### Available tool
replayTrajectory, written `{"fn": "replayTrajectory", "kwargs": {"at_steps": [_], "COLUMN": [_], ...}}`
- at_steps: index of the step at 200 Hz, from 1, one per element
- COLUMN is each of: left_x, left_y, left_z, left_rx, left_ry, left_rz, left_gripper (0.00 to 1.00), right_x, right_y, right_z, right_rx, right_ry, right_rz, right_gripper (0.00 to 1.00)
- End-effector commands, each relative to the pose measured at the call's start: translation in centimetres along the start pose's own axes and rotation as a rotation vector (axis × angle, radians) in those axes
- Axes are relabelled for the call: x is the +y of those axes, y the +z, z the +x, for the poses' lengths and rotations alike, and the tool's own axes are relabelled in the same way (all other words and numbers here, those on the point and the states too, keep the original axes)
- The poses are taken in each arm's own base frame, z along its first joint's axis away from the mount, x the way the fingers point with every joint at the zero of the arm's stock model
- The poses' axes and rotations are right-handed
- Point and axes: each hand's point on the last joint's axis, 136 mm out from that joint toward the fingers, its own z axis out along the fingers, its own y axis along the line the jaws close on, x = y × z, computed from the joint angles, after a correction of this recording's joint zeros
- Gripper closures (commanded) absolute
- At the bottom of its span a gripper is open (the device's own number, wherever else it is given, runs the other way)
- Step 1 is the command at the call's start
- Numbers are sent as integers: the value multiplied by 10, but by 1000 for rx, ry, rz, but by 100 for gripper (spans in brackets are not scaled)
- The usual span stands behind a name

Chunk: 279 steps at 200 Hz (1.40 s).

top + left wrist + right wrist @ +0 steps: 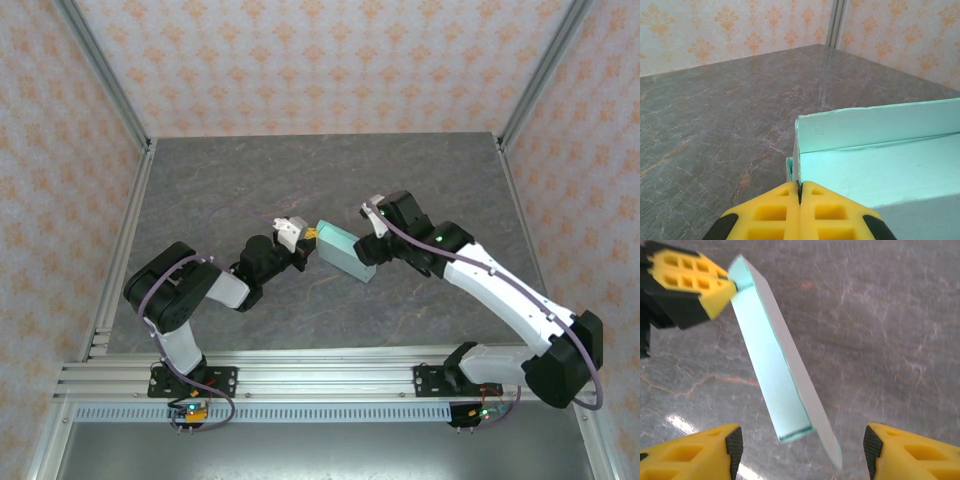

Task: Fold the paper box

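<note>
The paper box (345, 252) is pale mint-blue card, partly folded into a long shallow shape, in the middle of the table. My left gripper (309, 237) is shut on the box's left end; in the left wrist view its yellow fingertips (799, 192) pinch a thin card edge of the box (880, 150). The right gripper (372, 250) stands open at the box's right end. In the right wrist view the box (770, 370) hangs slanted between the right gripper's (802, 447) spread yellow fingers (705, 452), touching neither. The left arm's fingers (695, 280) hold its far end.
The grey marbled table (300, 180) is walled by patterned panels with metal posts (100, 70) at the corners. An aluminium rail (300, 380) runs along the near edge by the arm bases.
</note>
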Motion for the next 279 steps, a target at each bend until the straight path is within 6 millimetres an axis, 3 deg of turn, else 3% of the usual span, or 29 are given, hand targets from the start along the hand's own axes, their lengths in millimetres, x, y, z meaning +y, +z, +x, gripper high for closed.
{"fn": "replayTrajectory", "kwargs": {"at_steps": [1,47,121,156,221,279], "left_x": [8,6,5,6,8,7], "left_y": [-5,2,5,7,7,8], "left_z": [59,57,61,63,61,64], "left_rx": [215,206,219,226,233,259], "left_ry": [-41,-61,-68,-73,-74,-78], "left_rz": [-61,-59,-69,-74,-88,-102], "left_gripper": [95,95,95,95,95,95], "right_x": [-10,-18,-35,-29,-12,-11], "right_y": [4,20,19,31,38,47], "right_z": [33,30,21,21,3,0], "right_rx": [92,106,94,121,57,32], "right_ry": [69,89,16,28,247,395], "right_rz": [59,108,201,173,81,79], "right_gripper": [34,53,55,70,82,81]}}
